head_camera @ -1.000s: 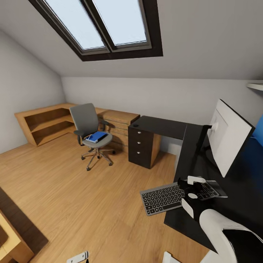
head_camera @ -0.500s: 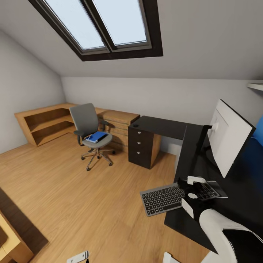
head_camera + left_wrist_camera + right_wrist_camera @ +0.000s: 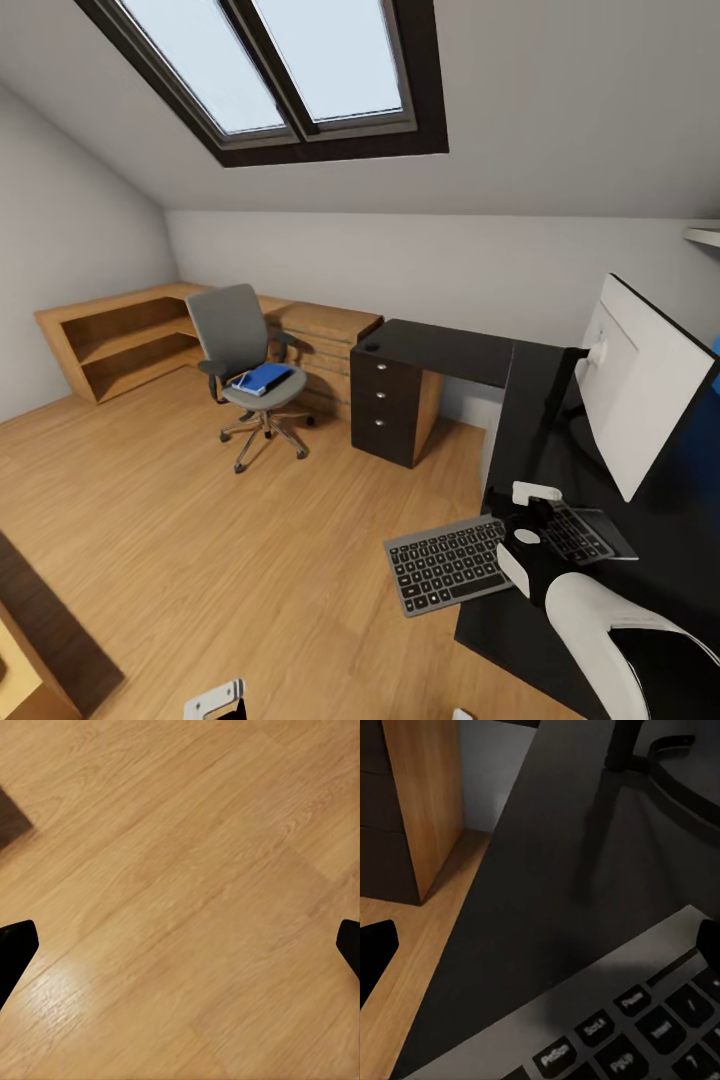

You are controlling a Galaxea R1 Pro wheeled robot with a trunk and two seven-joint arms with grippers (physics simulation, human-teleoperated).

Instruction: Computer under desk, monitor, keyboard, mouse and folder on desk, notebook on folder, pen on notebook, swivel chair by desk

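Observation:
The silver-grey keyboard [image 3: 450,562] lies at the black desk's [image 3: 450,350] near edge, its left half hanging out over the floor. My right gripper [image 3: 520,506] hovers over its right part, open; the right wrist view shows the gripper [image 3: 540,945] spread wide above the keyboard's [image 3: 645,1020] top row. The monitor [image 3: 645,385] stands on the desk, white back towards me. Across the room, the grey swivel chair [image 3: 232,330] carries the blue folder [image 3: 264,377] on its seat. A small dark rounded thing, likely the mouse [image 3: 371,347], sits on the desk's far end. My left gripper [image 3: 180,945] hangs open over bare floor.
A black three-drawer unit [image 3: 385,405] stands under the desk's far end. Low wooden shelving [image 3: 130,335] runs along the back-left wall behind the chair. A flat grey square [image 3: 612,540] lies by the keyboard's right end. Wood floor [image 3: 200,520] spreads between me and the chair.
The whole view has shifted a little, so the camera moved. My right gripper has moved forward a little relative to the keyboard.

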